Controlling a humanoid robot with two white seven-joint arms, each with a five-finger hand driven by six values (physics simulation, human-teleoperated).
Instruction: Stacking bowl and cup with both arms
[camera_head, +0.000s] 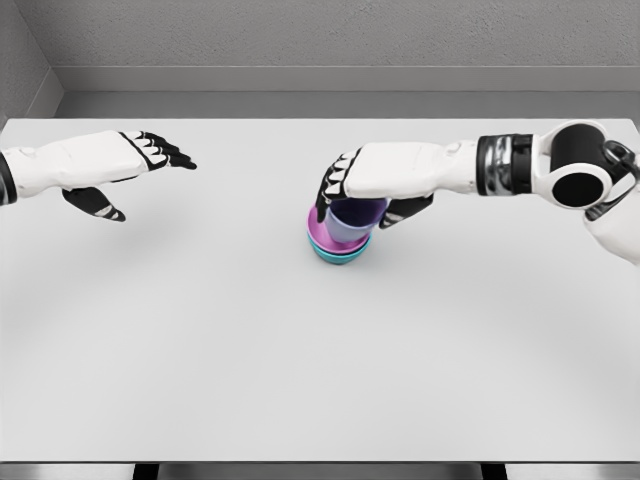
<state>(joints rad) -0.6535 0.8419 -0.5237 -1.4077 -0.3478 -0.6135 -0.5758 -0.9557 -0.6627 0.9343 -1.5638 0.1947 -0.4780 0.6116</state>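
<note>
The stacking appears nearly done: the lavender cup (352, 222) is seated in the bowl (340, 248) directly beneath the right hand (372, 190), which grasps it, release remaining, while the left hand (120, 165) is held relaxed and empty well apart.

Right hand (372, 190) hides the cup's (352, 222) rim.

Left hand (128, 165) open, right hand (365, 195) curled

White table (300, 380), grey wall (330, 35) behind, dark strip along table's near edge
</note>
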